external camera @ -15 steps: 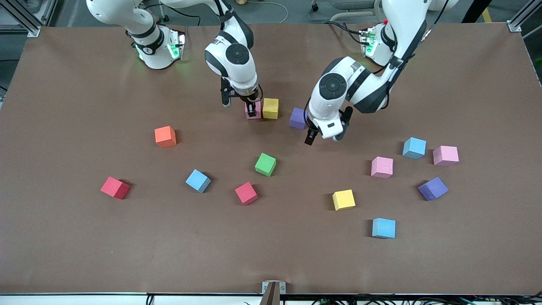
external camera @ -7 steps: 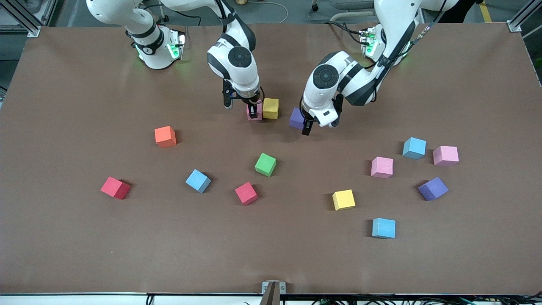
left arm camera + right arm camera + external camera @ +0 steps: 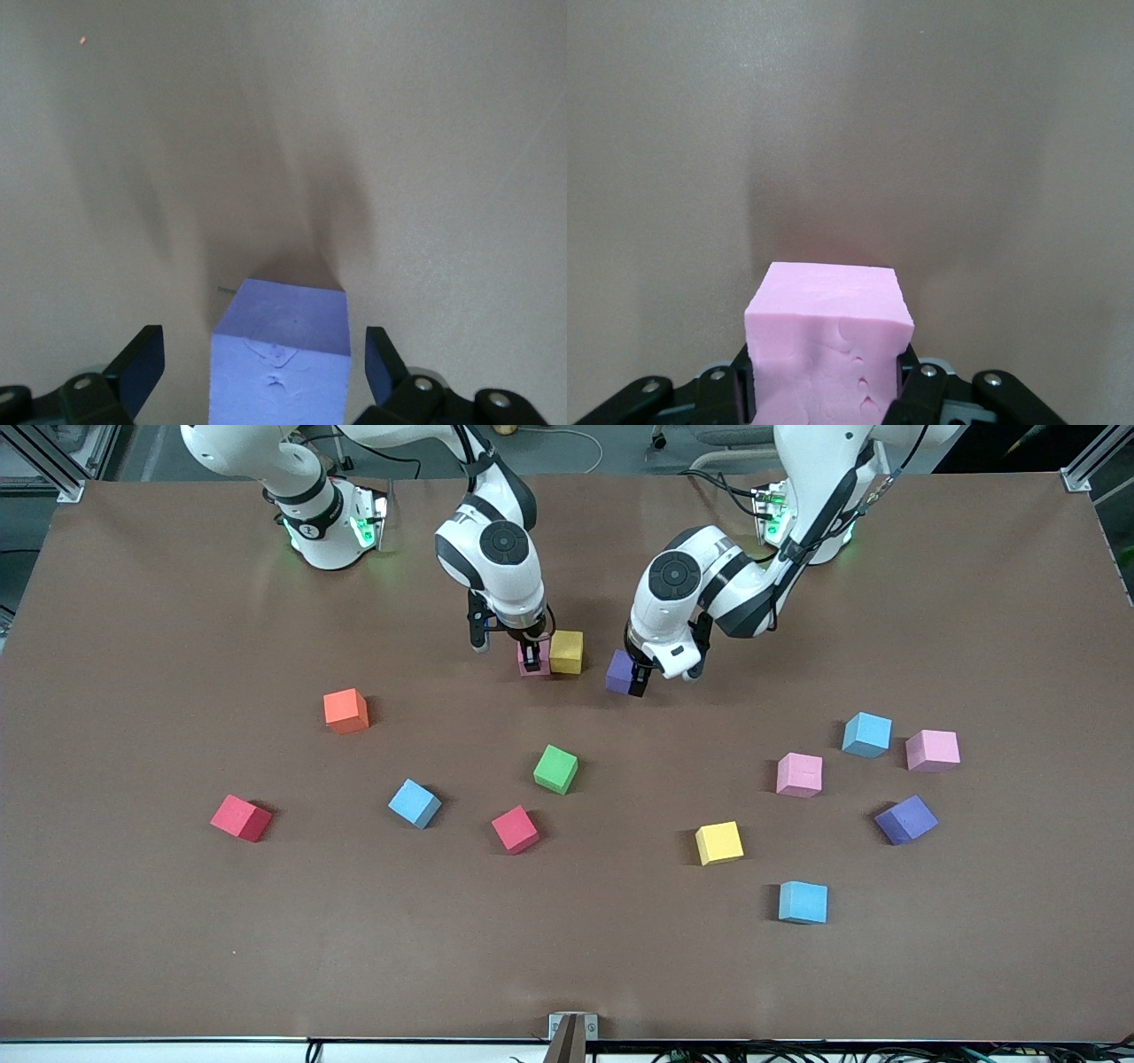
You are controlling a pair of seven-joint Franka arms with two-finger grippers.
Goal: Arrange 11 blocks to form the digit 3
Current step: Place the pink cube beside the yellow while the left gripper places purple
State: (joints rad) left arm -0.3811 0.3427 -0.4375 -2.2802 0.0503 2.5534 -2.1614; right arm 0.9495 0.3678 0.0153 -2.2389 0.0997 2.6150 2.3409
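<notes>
Now my right gripper clamps a dented pink block beside a yellow block; my left gripper, spread wide, straddles a creased purple block.

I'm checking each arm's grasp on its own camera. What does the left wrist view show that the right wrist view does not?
Only the left wrist view shows the purple block between the left gripper's open fingers, with gaps on both sides. Only the right wrist view shows the pink block clamped in the right gripper, fingers pressed against its sides. Both share the bare brown table and one block centred between fingers; neither shows the yellow block.
</notes>
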